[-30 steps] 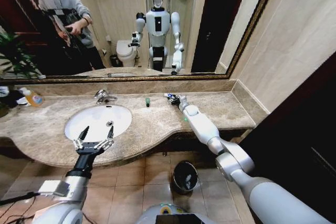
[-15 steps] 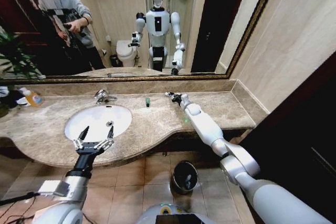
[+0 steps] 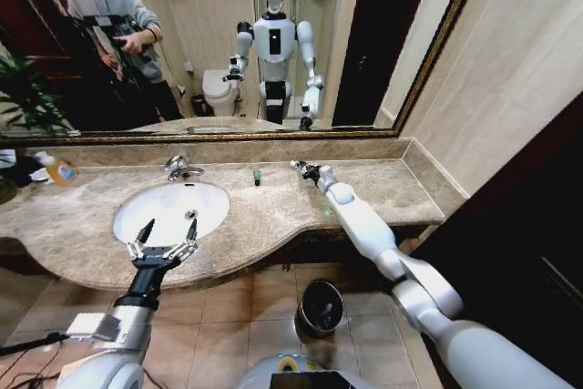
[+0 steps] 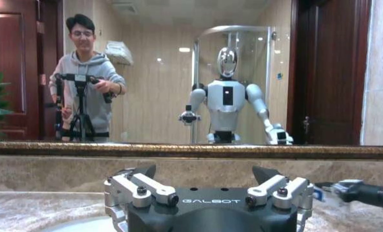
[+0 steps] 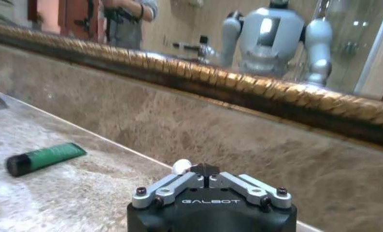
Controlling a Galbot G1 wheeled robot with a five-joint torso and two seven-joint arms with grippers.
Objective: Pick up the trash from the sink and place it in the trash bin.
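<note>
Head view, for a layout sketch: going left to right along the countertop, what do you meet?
Orange-yellow soap bottle → chrome faucet → green-black tube → right gripper, fingers closed.

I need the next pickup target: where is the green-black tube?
Head view: the green-black tube lies on the countertop by the back wall, between the faucet and the right gripper.

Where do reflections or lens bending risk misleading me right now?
Head view: wide-angle bending curves the mirror frame and countertop; left wrist view: a mirrored robot shows beyond the open left gripper; right wrist view: reflections lie beyond the shut right gripper.
</note>
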